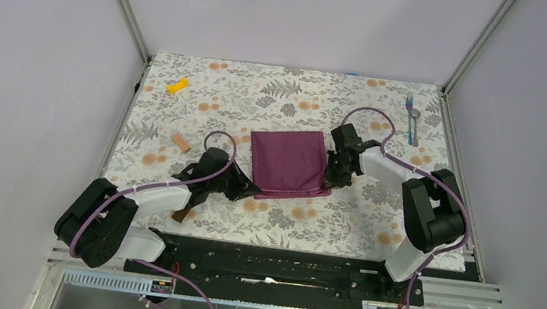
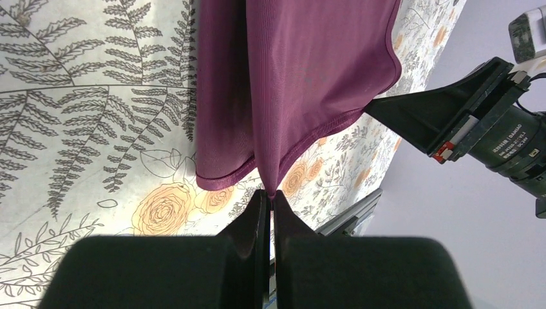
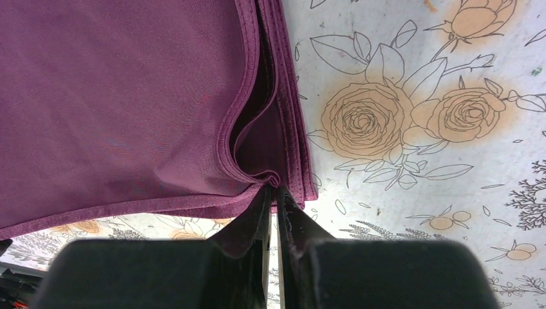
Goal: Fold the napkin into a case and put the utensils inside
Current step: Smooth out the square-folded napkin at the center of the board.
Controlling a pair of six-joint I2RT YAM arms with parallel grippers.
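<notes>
One plum napkin [image 1: 287, 162] lies folded between the two grippers. The left gripper [image 2: 269, 196] has its fingers pinched tight on the cloth's near left corner. The right gripper [image 3: 272, 190] is likewise clamped on the near right corner, where several layered hems show. One fork [image 1: 409, 104] and one spoon [image 1: 415, 116] lie side by side well beyond the right gripper. One yellow piece [image 1: 177, 86] and one brown block [image 1: 181, 142] lie beyond the left gripper.

Left arm [image 1: 153, 197], right arm [image 1: 386, 166]: jaws tight.
</notes>
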